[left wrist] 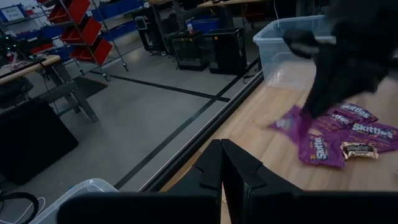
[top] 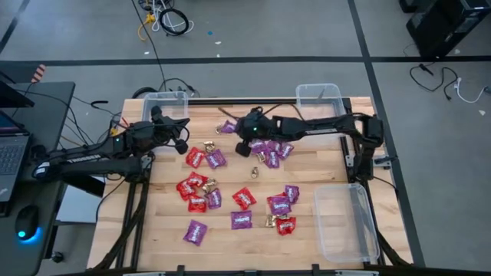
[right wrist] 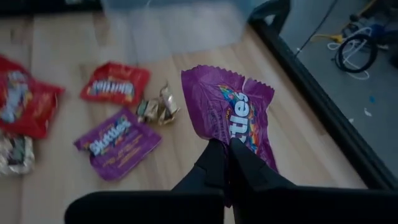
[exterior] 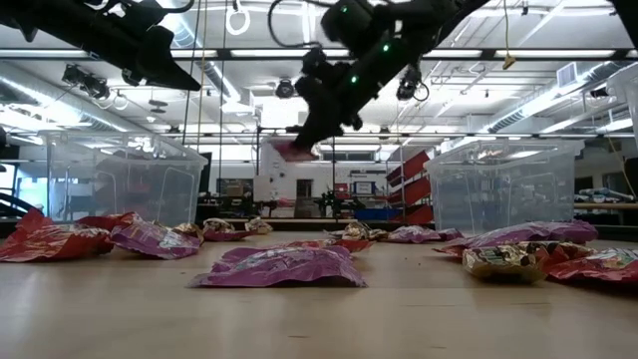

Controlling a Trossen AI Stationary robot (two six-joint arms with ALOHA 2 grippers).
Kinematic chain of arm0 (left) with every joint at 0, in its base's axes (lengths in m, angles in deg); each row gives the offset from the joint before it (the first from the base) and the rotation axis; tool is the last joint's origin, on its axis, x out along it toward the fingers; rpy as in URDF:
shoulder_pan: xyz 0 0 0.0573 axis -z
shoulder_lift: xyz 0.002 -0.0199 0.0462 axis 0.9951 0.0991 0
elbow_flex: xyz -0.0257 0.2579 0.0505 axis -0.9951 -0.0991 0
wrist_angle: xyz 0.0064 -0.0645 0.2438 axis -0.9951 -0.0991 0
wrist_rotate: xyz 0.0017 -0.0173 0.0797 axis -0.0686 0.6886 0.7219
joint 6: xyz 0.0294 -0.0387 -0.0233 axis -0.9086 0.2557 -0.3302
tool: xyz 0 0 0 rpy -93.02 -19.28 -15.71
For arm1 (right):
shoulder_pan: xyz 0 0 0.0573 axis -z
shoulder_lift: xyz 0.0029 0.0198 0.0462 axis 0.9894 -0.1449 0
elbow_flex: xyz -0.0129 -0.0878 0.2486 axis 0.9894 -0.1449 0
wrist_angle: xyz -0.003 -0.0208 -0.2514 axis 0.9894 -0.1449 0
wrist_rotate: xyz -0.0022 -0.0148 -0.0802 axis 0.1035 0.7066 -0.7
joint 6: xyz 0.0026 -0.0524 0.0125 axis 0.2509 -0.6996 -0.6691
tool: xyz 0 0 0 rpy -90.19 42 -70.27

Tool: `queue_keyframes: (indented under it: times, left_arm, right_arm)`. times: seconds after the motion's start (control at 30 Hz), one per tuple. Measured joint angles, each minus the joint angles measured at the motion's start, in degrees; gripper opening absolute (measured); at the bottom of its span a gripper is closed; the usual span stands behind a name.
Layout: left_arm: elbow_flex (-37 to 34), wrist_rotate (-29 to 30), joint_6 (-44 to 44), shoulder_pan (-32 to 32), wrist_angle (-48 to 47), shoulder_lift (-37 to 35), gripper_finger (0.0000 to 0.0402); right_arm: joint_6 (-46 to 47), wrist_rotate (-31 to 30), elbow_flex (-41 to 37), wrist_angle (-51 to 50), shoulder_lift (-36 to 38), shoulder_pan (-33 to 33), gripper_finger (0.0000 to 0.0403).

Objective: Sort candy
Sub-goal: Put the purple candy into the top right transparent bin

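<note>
My wooden table point(top: 307, 230) is the biggest thing here. It has three clear plastic bins on it. One bin point(top: 347, 222) sits at the near right side. One bin point(top: 318, 98) sits at the far edge, right of the middle. One bin point(top: 165, 106) sits at the far left corner.

My right arm point(top: 322, 126) reaches across the far part of the table toward the middle. My left arm point(top: 100, 153) comes in from the left side and waits near the far left bin.

My right pincer point(right wrist: 227, 149) is up in the air above the table. It is squeezed tight on the edge of one purple packet point(right wrist: 233, 115). The packet hangs from my fingers and does not touch the wood. It is near the far edge of the table, between the two far bins.

My left pincer point(left wrist: 222, 158) holds nothing. Its fingers are pressed together.

The rest of the candy lies flat on the table. A bunch of purple packets point(top: 270, 149) lies under my right arm. Red packets point(top: 194, 158) and more purple ones are spread over the middle and the near part. One purple packet point(top: 196, 231) lies alone near the front left. Small gold pieces point(right wrist: 157, 107) lie between the packets.
</note>
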Motion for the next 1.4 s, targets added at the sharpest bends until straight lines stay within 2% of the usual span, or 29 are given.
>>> queue_keyframes:
  times: [0.5,0.83,1.07,1.4]
  left_arm:
    - [0.0,0.0,0.0,0.0,0.0,-0.02,0.0009]
    - [0.0,0.0,0.0,0.01,0.0,0.0,0.0009]
    - [0.0,0.0,0.0,0.0,-0.03,-0.02,0.0009]
    - [0.0,0.0,0.0,0.0,-1.14,-0.02,0.0009]
  right_arm:
    - [14.28,-0.48,0.04,-16.46,17.34,7.81,0.0001]
    - [20.3,-9.82,0.07,-35.11,26.61,13.47,0.0001]
    - [22.6,-12.31,0.07,-42.55,30.0,18.64,0.0001]
    - [26.28,-15.78,0.07,-53.06,29.83,23.95,0.0001]
